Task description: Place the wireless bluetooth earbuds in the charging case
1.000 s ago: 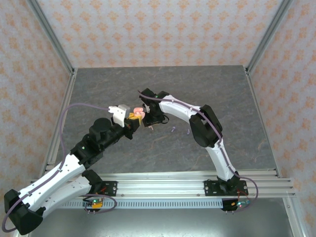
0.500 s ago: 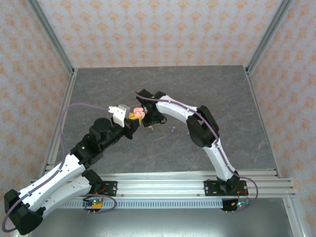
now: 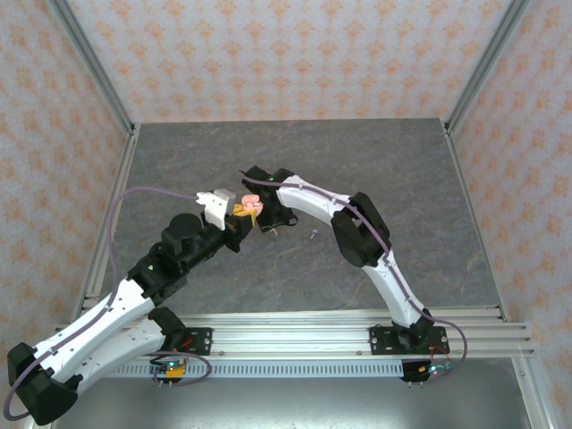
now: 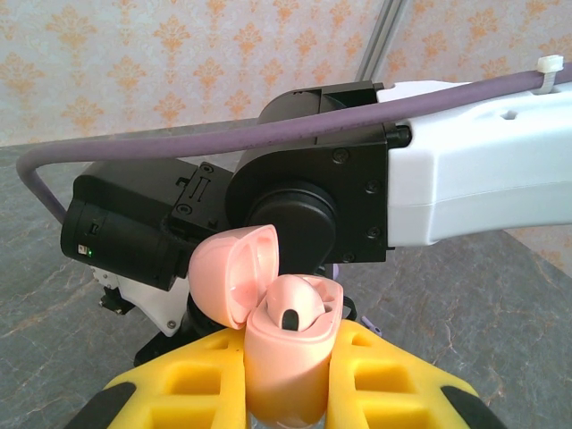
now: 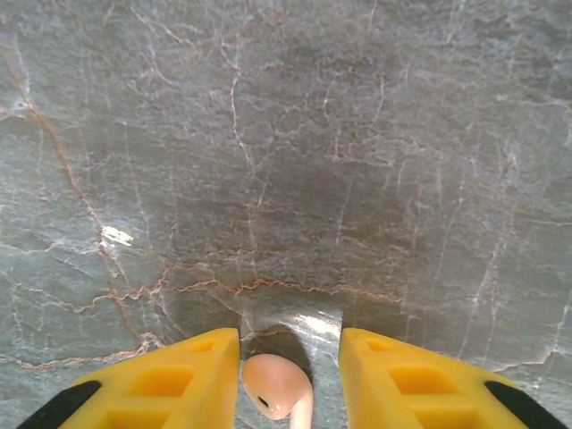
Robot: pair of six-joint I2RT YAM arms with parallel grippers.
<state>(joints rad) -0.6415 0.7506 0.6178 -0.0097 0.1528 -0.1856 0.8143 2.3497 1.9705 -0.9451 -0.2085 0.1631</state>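
My left gripper (image 4: pixel 288 344) is shut on the salmon-pink charging case (image 4: pixel 284 366), held upright above the table with its lid (image 4: pixel 234 273) hinged open to the left. One pink earbud (image 4: pixel 295 308) sits in the case. In the top view the case (image 3: pixel 252 204) is at the table's middle, with my right gripper (image 3: pixel 267 222) just right of it, pointing down. Its yellow fingers (image 5: pixel 170 380) are open around a second pink earbud (image 5: pixel 275 386), which lies close to the left finger, with a gap to the right one. A lilac earbud (image 3: pixel 313 234) lies on the table further right.
The grey marbled table (image 3: pixel 295 152) is boxed in by metal posts and patterned walls. My right arm's wrist housing (image 4: pixel 295 206) hangs directly behind the open case. My right arm's elbow (image 3: pixel 357 228) arches over the table's middle right.
My right arm has swung its elbow and wrist slightly to the left, keeping the gripper beside the case. The left arm and the case have not moved.
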